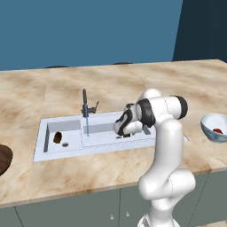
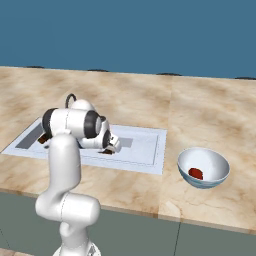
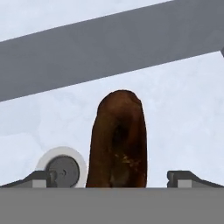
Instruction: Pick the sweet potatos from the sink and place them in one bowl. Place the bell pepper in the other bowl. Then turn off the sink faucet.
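In the hand view a dark brown sweet potato [image 3: 118, 140] lies on the sink floor between my gripper's [image 3: 111, 180] spread finger tips, which stand apart from it on both sides. The gripper [image 1: 125, 132] is open and reaches down into the sink's [image 1: 106, 141] right compartment. The other sweet potato [image 1: 57, 137] lies in the left compartment. The red bell pepper [image 1: 217, 130] rests inside the pale blue-white bowl [image 1: 208, 128] on the right. An edge of the dark brown bowl [image 1: 3, 159] shows at the far left. The faucet [image 1: 84, 104] runs a thin blue stream.
A round drain [image 3: 63, 168] sits just beside the left finger tip. The marble counter [image 1: 111, 84] stretches behind the sink, with its front edge near the arm's base. The pale bowl [image 2: 210, 162] stands to the right of the sink rim.
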Robot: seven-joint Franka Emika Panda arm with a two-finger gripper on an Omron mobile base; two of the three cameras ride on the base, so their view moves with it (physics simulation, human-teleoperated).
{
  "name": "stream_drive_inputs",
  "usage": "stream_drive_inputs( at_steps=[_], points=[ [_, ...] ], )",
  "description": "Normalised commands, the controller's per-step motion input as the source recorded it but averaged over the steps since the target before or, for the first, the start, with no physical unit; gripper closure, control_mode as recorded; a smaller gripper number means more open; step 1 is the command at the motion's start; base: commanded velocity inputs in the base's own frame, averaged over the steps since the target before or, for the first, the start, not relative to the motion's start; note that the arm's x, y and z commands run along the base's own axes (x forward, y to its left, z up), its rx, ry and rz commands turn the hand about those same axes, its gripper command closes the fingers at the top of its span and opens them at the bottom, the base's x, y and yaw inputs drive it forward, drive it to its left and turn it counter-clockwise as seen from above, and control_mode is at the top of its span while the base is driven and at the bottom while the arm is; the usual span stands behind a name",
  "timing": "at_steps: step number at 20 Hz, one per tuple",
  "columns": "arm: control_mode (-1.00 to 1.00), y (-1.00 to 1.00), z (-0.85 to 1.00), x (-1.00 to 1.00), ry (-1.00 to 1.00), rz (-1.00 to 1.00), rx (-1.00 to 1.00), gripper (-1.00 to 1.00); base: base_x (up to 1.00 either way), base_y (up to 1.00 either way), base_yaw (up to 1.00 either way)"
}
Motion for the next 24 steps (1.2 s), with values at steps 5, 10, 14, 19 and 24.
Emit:
stream_drive_inputs(
  at_steps=[5, 10, 14, 19, 24],
  points=[
    [-1.0, 0.0, -0.23, 0.22, 0.0, -0.03, 0.0, -1.0, 0.0, 0.0, 0.0],
    [-1.0, 0.0, -0.25, 0.2, 0.01, -0.02, 0.0, -1.0, 0.0, 0.0, 0.0],
    [-1.0, 0.03, -0.22, 0.09, 0.02, -0.03, 0.0, 1.0, 0.0, 0.0, 0.0],
    [-1.0, 0.0, -0.1, 0.0, 0.0, -0.01, 0.0, 1.0, 0.0, 0.0, 0.0],
    [-1.0, -0.09, 0.01, 0.0, -0.02, -0.02, 0.04, 1.0, 0.0, 0.0, 0.0]
  ],
)
